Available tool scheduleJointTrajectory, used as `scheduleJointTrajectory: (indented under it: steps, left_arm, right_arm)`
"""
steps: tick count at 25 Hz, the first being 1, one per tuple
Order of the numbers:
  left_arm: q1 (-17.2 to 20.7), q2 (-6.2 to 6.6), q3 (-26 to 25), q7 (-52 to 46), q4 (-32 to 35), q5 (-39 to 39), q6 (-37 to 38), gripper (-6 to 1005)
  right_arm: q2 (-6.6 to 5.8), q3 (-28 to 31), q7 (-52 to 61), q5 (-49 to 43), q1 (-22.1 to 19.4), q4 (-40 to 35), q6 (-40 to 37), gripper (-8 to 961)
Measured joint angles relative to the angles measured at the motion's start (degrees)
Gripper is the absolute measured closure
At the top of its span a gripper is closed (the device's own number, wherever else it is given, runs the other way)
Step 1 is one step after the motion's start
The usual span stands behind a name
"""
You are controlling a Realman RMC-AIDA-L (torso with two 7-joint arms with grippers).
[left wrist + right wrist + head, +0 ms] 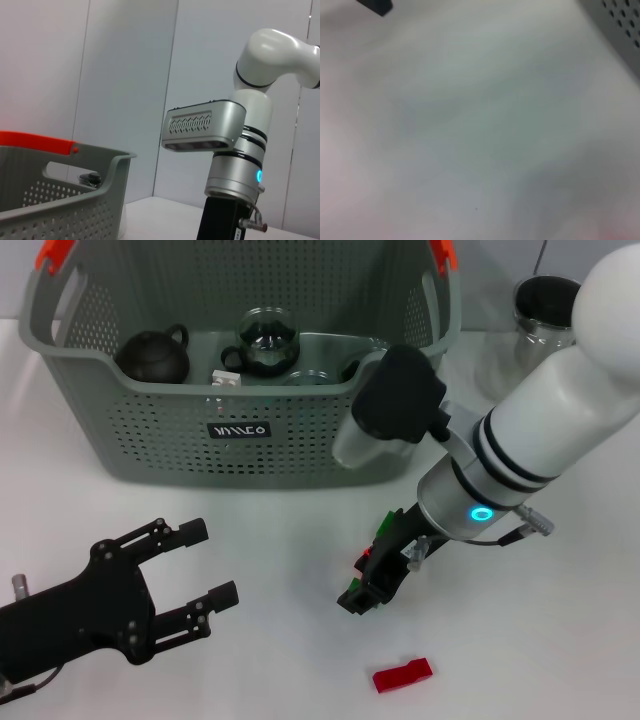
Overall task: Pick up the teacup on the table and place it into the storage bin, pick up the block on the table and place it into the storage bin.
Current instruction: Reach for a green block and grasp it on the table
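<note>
The red block (402,674) lies flat on the white table near the front edge. My right gripper (364,588) hangs just above the table, a short way behind and left of the block, not touching it. The grey-green storage bin (150,445) stands at the back; its wall also shows in the left wrist view (65,200). What looks like the clear glass teacup (311,378) sits inside the bin, mostly hidden by the wall. My left gripper (212,562) rests at the front left, open and empty.
Inside the bin are a black teapot (153,355) and a glass teapot (266,340). A glass jar with a black lid (543,308) stands behind my right arm, right of the bin. Bare white table (290,540) lies between the two grippers.
</note>
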Motion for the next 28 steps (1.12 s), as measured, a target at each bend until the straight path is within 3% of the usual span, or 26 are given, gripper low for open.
scheduleJointTrajectory:
  steps: [8,28]
  left_arm:
    - [0.1,0.0,0.0,0.0,0.0,0.0,-0.3,236]
    - [0.0,-0.18,-0.1,0.0,-0.1,0.0,-1.3,236]
  right_arm:
    - [0.07,-2.9,1.5,0.0,0.6,1.0,2.5,407]
    - [0.01,-3.1,4.4,0.0,0.6,1.3,0.7,412]
